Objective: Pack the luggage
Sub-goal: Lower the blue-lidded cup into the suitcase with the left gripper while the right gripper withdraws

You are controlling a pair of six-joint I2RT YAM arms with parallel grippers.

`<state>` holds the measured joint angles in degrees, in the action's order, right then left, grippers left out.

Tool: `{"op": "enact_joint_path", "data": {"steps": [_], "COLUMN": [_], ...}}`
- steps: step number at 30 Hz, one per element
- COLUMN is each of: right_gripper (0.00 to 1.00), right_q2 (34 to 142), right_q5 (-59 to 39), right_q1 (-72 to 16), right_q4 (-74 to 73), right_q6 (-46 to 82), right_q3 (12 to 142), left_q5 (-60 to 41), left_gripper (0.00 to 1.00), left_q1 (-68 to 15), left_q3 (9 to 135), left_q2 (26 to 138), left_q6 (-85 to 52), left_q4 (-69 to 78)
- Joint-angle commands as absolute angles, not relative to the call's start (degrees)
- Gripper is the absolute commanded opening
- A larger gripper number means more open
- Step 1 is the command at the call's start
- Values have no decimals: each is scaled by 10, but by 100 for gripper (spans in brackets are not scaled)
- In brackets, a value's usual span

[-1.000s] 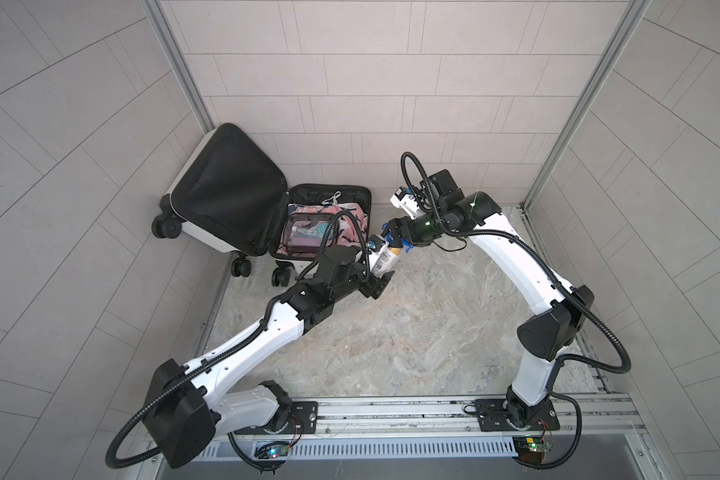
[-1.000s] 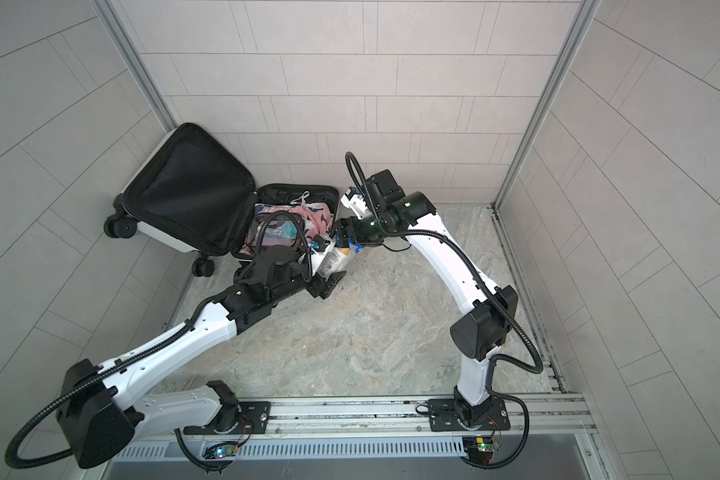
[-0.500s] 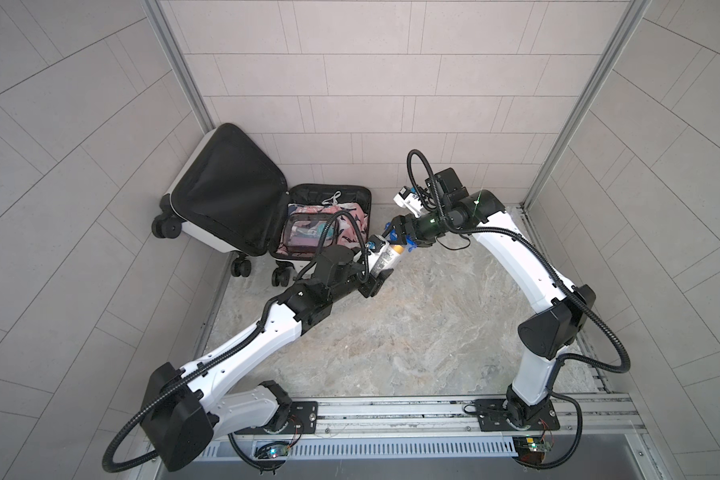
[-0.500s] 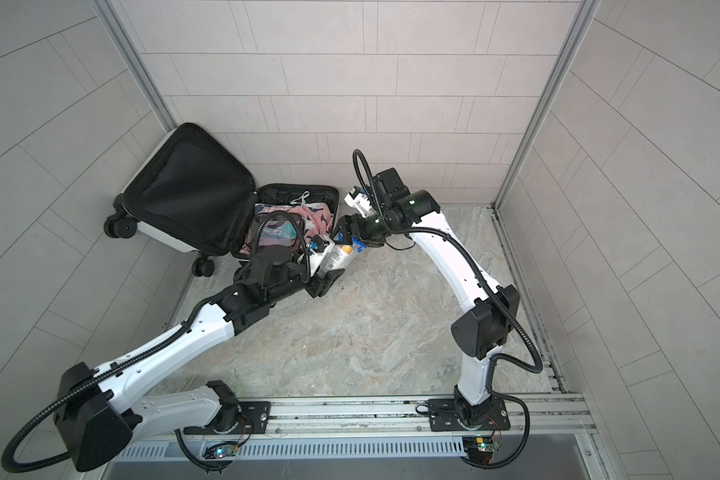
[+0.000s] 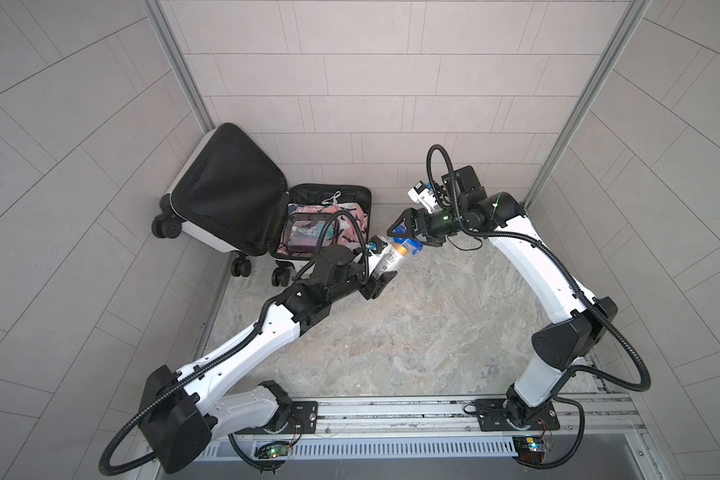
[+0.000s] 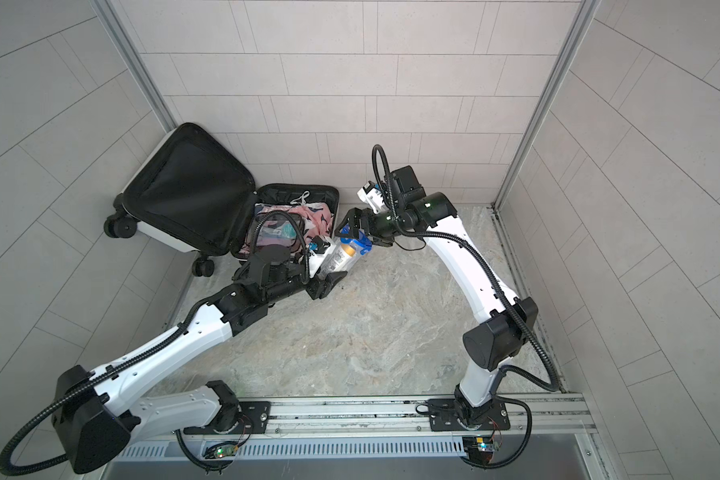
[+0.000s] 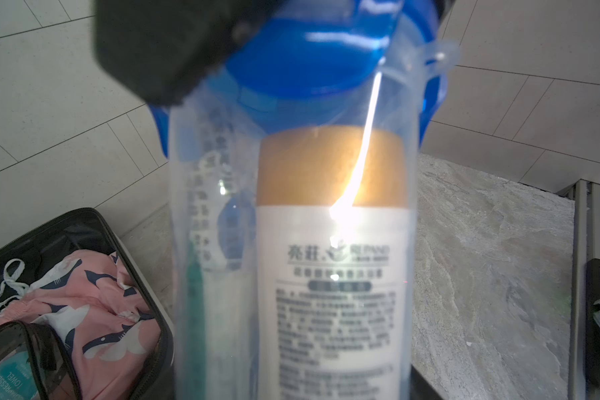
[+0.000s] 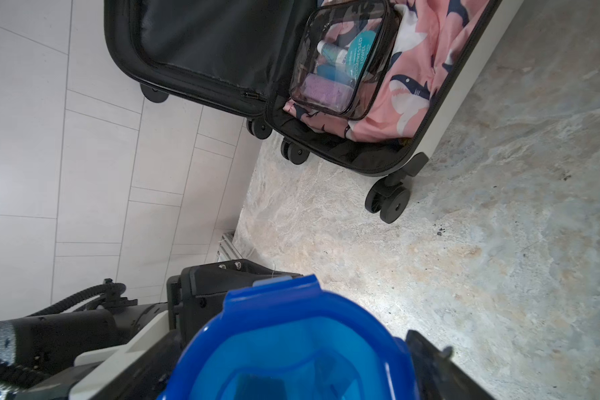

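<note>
Nearest me, my left tool (image 5: 381,269) is clamped on the clear blue-capped case (image 5: 391,255), much where it was a second ago. Just beyond, my right tool (image 5: 404,232) stands wide around the blue cap, its arm drawn back slightly. Farthest, the luggage (image 5: 225,195) lies open in the left corner, unmoved, with pink cloth (image 5: 352,220) and a pouch (image 5: 302,237) inside.

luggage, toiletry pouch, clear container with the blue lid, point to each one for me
luggage (image 5: 229,195): in a top view, on the black lining of its open lid
toiletry pouch (image 8: 340,62): right wrist view, on its clear side panel
clear container (image 7: 309,76): left wrist view, on its blue lid
</note>
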<state>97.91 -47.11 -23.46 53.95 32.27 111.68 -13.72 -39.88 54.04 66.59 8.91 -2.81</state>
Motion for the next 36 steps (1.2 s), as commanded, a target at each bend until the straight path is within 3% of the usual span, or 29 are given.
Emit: {"op": "enact_joint_path", "data": {"steps": [1,10,17,26,36], "right_gripper": [99,99,99,98,97], "right_q2": [946,873,810,745,704], "right_q5": [-472,-439,-406,-359,-336], "right_q1": [-211,-121,-90,-91,-91], "right_q4": [458,387,389,406,427], "right_q6": [361,434,401,359,337], "right_q3": [1123,1063,963,845,792], "left_q5": [-146,-66,-78,-89,-82], "left_gripper": [29,23,23,21,20], "left_q1": [-401,-389,-287,-193,-178], "left_q3": [536,538,614,815,990], "left_q2": [656,665,716,893,1082], "left_q6": [102,57,3,-28,-72], "left_q4": [-66,-54,-98,-230,-306]}}
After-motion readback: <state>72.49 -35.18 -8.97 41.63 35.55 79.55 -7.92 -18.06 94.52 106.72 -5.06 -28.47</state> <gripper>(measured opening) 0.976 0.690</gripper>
